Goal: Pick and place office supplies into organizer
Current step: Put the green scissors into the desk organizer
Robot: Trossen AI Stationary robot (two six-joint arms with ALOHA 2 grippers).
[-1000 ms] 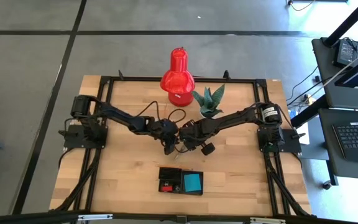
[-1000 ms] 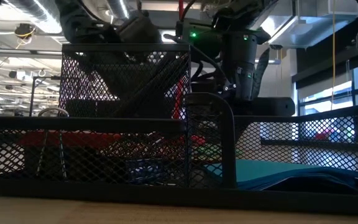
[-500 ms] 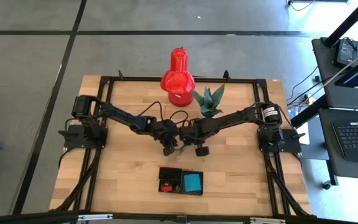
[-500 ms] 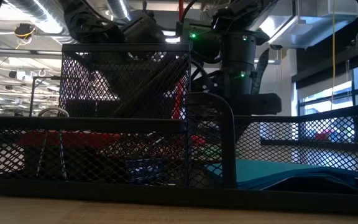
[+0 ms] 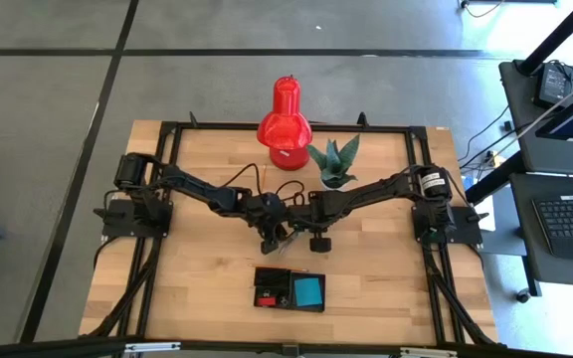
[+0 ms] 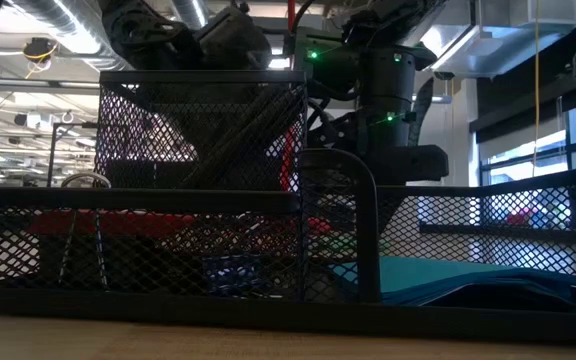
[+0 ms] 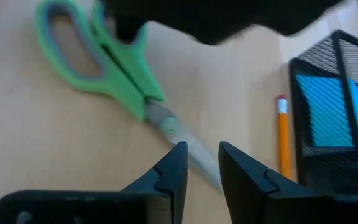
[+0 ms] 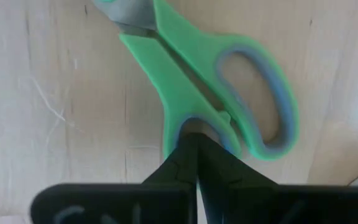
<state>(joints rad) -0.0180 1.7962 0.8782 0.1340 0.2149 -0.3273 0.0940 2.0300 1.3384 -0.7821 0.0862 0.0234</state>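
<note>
The scissors [image 7: 123,81] are being held, blades between the slightly parted left gripper [image 7: 202,163] fingers, handle in the closed right gripper [image 8: 196,149].

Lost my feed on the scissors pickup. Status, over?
Left gripper open over scissors blades. Right gripper shut on the handle. Pencil beside organizer. Nothing blocking.

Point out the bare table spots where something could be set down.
Bare wood lies left and right of the organizer, toward the table's near corners. It's crowded mid-table: left gripper and right gripper meet over the scissors, beside lamp and plant.
</note>
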